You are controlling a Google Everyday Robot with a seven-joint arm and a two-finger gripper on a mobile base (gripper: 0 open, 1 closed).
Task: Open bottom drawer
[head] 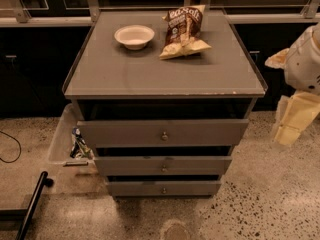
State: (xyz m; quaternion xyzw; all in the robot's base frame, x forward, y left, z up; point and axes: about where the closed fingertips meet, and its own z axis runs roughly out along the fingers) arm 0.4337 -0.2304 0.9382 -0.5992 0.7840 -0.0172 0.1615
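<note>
Gripper (289,130): R edge of view, beside the cabinet (150,76) at approx top-drawer height, apart from it; open/closed state can't be told. Bottom drawer (140,188): lowest & slimmest of 3 grey fronts, just above floor, round knob at ctr, well apart from gripper. Cabinet top: white bowl (134,36) w/ chip bag (183,31) beside it; clear bin (62,139) at L side.

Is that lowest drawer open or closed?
Looks closed: the bottom drawer shows no inside, only a thin dark gap above its front. The gripper hangs right of the cabinet, away from the knob.
</note>
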